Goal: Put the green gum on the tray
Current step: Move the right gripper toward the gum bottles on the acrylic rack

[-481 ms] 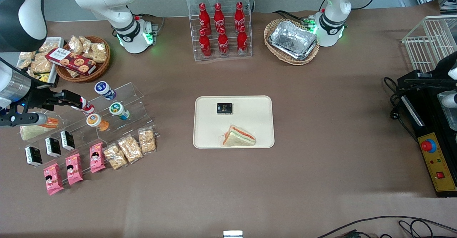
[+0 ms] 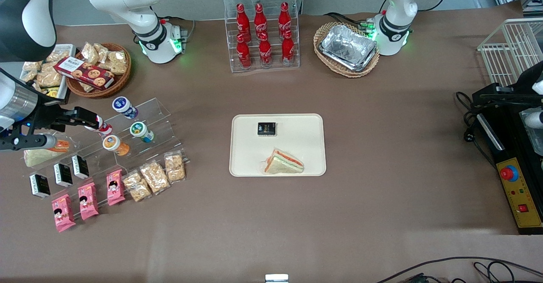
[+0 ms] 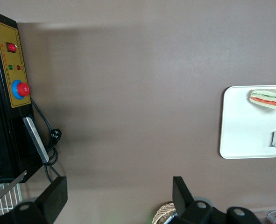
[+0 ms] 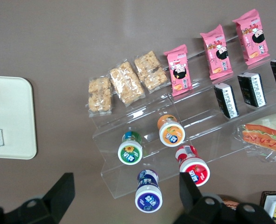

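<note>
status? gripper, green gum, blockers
Gripper open, empty, hovering above the acrylic stand. Green gum on the stand, untouched, blue-lidded bottle and orange bottle close by. Tray holds sandwich and black packet, with room left.

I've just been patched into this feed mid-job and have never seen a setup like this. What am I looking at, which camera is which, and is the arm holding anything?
These are two white robot arms at a brown table. One picture looks down from the front; the other two come from cameras on each arm's wrist. The working arm's gripper hangs open and empty above a clear stepped rack of snacks, at its end of the table. On that rack the green gum lies among other small bottles: blue-lidded, orange and red. Mid-table sits the cream tray, already carrying a sandwich and a small black packet. Nothing is held yet.
</note>
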`<state>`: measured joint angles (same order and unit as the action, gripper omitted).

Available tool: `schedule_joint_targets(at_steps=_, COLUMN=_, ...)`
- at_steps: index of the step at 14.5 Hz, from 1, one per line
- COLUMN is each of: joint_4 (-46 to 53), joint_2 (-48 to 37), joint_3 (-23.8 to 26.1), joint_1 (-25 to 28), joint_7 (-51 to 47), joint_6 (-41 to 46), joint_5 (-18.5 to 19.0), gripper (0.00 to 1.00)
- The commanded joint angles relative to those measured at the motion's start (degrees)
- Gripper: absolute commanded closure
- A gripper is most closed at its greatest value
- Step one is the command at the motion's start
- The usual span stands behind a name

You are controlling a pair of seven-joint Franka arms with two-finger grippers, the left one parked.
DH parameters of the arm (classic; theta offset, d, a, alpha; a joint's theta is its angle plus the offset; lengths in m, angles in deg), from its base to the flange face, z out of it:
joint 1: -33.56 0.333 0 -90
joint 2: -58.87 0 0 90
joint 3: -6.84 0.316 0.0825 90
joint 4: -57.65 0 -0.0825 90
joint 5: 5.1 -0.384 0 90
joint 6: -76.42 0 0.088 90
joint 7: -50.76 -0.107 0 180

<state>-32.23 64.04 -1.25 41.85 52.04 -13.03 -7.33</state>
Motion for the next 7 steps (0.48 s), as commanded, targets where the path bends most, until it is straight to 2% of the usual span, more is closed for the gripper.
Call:
schedule_joint_targets(at_steps=1, joint_4=-3.71, joint_2=-2.95, joint_3=0.27, joint_1=-0.03, joint_7=-0.14, joint_6=-1.16, joint_5=-1.2, gripper=0.0)
schedule_joint_targets(at_steps=7, joint_4=-20.24, joint_2=-16.05, joint_3=1.32, joint_1=0.15, joint_7=-1.19, joint_6=-5.65, joint_5=-2.25, gripper=0.0)
